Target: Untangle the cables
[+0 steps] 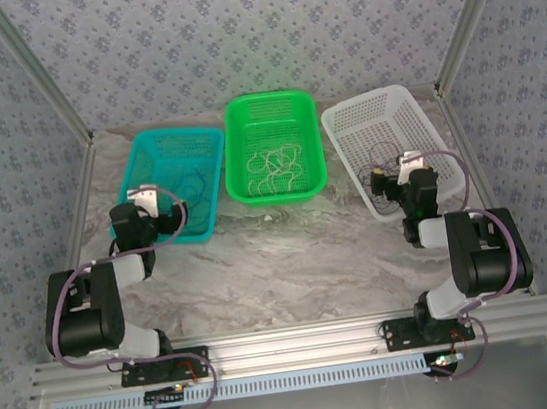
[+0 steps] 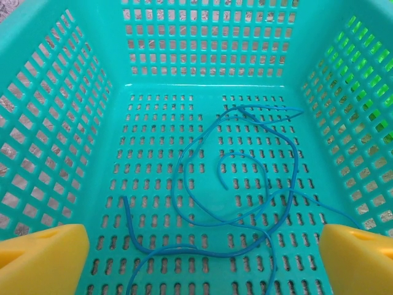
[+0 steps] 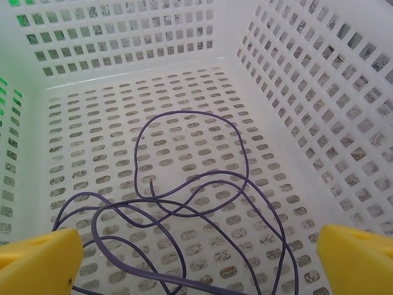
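Marbled grey tabletop (image 1: 290, 253), three baskets along the far side. Thin floppy blue wire (image 2: 128, 221) lies looped in the teal slotted plastic basket (image 2: 55, 123), left. Thin purple wire (image 3: 184, 112) lies in the white plastic basket (image 3: 319, 123), right. Pale cream wires (image 1: 274, 169) lie in the green plastic basket (image 1: 237, 159) between. My left gripper (image 2: 196, 270) and right gripper (image 3: 196, 270) hang above, fingers wide apart, empty. Judgement: the wires are light, limp and springy; I would pinch a free end.

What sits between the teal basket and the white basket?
The green basket, with pale cream cables inside. The top camera shows it.
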{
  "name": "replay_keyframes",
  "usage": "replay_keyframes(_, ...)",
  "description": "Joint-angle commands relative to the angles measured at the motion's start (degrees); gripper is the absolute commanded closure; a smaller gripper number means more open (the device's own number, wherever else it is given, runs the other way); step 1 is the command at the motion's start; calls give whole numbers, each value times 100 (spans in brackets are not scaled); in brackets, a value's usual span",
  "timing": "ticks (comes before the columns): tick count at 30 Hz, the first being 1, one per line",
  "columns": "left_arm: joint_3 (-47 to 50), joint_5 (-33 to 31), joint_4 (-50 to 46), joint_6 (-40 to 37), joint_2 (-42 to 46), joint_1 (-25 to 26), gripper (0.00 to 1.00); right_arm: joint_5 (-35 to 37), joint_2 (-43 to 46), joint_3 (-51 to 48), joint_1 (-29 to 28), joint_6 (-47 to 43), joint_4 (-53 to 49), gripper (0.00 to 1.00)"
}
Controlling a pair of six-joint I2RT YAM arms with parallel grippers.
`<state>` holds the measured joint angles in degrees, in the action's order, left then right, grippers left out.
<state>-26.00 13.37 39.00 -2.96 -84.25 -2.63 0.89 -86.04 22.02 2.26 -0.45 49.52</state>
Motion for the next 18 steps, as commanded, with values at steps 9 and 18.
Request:
replay_keyframes(9,288,-1050,971,416,-402,31,1,83,-122,26,-76,-103,-285,0)
replay_keyframes(18,227,-1185,740,425,-356,45,1,87,-117,29,-68,-104,-285,0)
